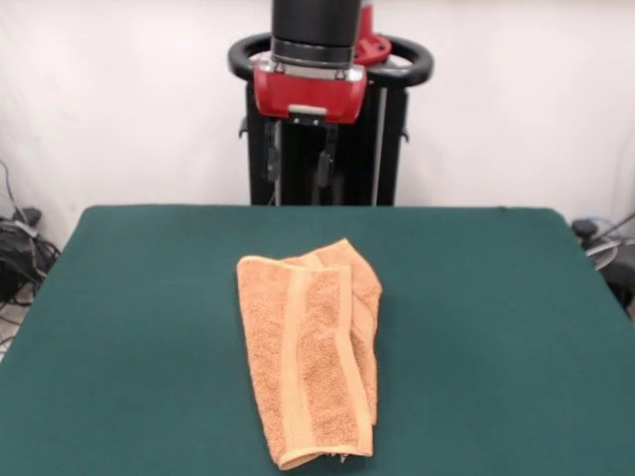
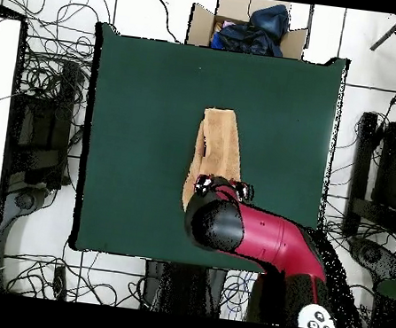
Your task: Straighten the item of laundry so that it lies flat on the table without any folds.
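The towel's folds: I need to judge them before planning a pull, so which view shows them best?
The front view: the towel lies unobstructed, folded lengthwise, layers and woven band visible. In the overhead view, the arm covers the towel's robot-side end.

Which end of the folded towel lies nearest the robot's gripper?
The end of the towel toward the pedestal, at the top in the front view, lies nearest the gripper. The opposite end lies farther out across the table.

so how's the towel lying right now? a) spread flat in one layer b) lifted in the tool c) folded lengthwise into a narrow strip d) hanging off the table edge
c: the towel lies on the table doubled along its length, with layered edges showing on one side, and the tool hangs above it, apart from it.
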Available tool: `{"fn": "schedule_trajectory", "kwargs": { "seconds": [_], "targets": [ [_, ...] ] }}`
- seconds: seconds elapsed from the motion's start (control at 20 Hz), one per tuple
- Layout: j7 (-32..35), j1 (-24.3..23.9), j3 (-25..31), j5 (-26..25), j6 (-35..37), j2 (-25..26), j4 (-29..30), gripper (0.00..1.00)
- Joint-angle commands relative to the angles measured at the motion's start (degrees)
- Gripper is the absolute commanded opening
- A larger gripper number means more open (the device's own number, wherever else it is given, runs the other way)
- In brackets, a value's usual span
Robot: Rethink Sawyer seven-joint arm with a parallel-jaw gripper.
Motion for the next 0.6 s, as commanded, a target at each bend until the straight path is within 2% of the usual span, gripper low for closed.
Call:
{"fn": "schedule_trajectory", "kwargs": {
  "seconds": [0.05, 0.3, 0.5, 0.6],
  "targets": [
    [11.31, -4.41, 0.89, 3.81, -4.20, 6.05, 1.65, 1.00],
    [10.54, -5.14, 2.12, 3.70, -6.44, 9.89, -1.78, 1.00],
    [13.17, -0.96, -2.74, 3.16, -8.72, 12.78, -5.23, 1.00],
    [13.87, -0.37, -2.55, 4.09, -10.80, 16.02, -6.11, 1.00]
  ]
}}
